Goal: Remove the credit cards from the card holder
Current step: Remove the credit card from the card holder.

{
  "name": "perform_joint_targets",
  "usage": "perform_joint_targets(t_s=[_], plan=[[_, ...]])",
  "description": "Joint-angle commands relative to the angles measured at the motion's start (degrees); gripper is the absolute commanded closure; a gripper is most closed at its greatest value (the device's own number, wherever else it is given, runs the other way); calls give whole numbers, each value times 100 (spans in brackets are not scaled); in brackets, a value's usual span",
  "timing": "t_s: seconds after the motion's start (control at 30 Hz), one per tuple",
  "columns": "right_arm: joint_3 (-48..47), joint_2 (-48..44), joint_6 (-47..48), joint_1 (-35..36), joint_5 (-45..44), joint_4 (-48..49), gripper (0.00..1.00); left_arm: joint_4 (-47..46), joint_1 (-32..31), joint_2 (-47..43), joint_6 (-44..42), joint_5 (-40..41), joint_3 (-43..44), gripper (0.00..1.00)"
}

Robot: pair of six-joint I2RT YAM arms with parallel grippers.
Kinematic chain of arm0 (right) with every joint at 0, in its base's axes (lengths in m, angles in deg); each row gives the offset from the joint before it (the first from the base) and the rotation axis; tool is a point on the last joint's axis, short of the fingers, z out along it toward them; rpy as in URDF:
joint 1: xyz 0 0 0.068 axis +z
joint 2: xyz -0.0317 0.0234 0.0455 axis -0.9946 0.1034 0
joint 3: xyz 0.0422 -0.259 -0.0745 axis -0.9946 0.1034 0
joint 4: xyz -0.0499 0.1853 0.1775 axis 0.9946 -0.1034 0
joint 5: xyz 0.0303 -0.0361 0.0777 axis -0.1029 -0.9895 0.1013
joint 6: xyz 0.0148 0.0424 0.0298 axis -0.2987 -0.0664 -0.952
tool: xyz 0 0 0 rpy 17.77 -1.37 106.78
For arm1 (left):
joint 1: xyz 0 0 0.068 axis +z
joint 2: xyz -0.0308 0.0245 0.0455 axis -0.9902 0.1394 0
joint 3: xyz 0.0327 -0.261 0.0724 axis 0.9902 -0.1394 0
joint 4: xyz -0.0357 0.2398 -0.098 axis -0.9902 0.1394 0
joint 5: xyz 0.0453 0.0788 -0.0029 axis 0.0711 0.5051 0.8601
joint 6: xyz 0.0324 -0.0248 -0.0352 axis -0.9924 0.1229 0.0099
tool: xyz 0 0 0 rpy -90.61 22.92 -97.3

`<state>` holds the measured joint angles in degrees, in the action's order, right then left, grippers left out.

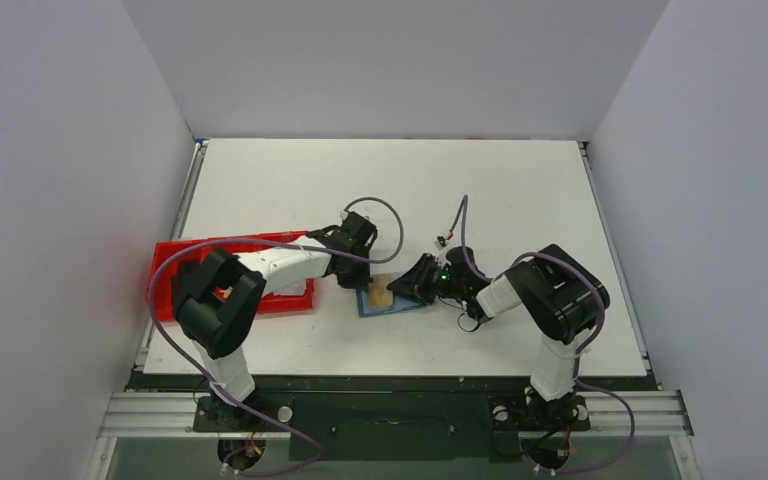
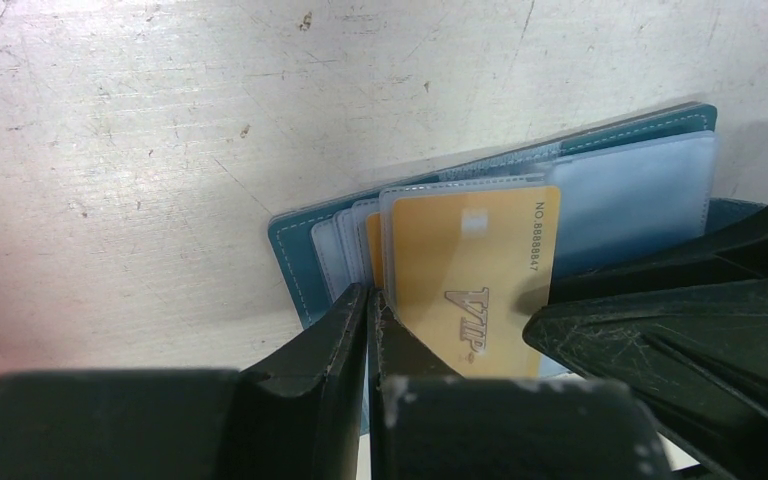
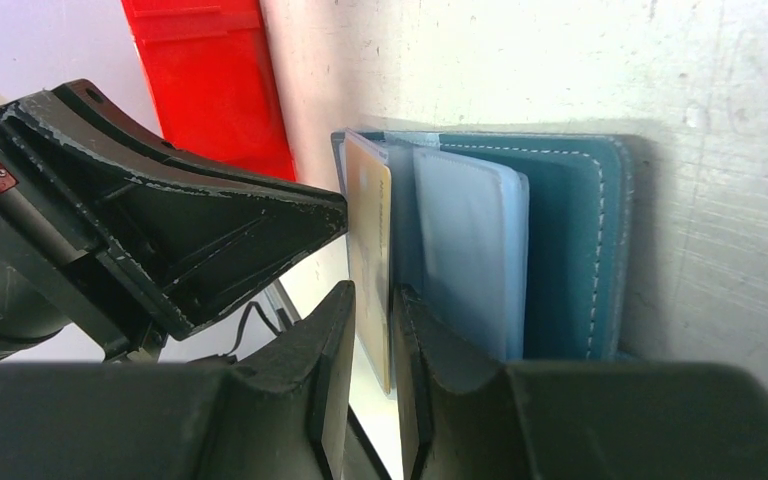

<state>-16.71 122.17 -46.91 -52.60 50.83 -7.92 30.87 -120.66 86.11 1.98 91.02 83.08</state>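
**Card holder** [image 2: 295, 255]: blue, lying open and flat on the table [image 2: 160, 120], near the red tray [image 3: 210, 90], with its clear sleeves [image 2: 640, 195] fanned up.

**Gold card** [image 2: 470, 270]: stands among those sleeves. I cannot tell how far it has cleared its pocket.

**Right gripper** [image 3: 375, 297]: jaws nipped on the gold card's long edge.

**Left gripper** [image 2: 368, 310]: fingers pressed together at the edge of the sleeves. I cannot tell whether a sleeve is caught between them.

**Dark grey card**: I do not see it in any view, so I presume it is tucked inside.

**Status**: I judge the first extraction under way and none finished. I see no card lying loose on the table, so both credit cards are left to come out.
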Motion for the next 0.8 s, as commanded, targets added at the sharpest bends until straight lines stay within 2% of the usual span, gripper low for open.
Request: perform_joint_targets(t_s=[0.0, 0.5, 0.77], plan=[[5, 25, -96, -6, 208, 768, 82, 183, -20, 362, -23, 194, -248, 99], [-305, 275, -110, 136, 258, 616, 82, 174, -69, 396, -6, 161, -204, 99], [-269, 392, -336, 150, 309, 1024, 82, 180, -67, 434, -14, 181, -221, 99]])
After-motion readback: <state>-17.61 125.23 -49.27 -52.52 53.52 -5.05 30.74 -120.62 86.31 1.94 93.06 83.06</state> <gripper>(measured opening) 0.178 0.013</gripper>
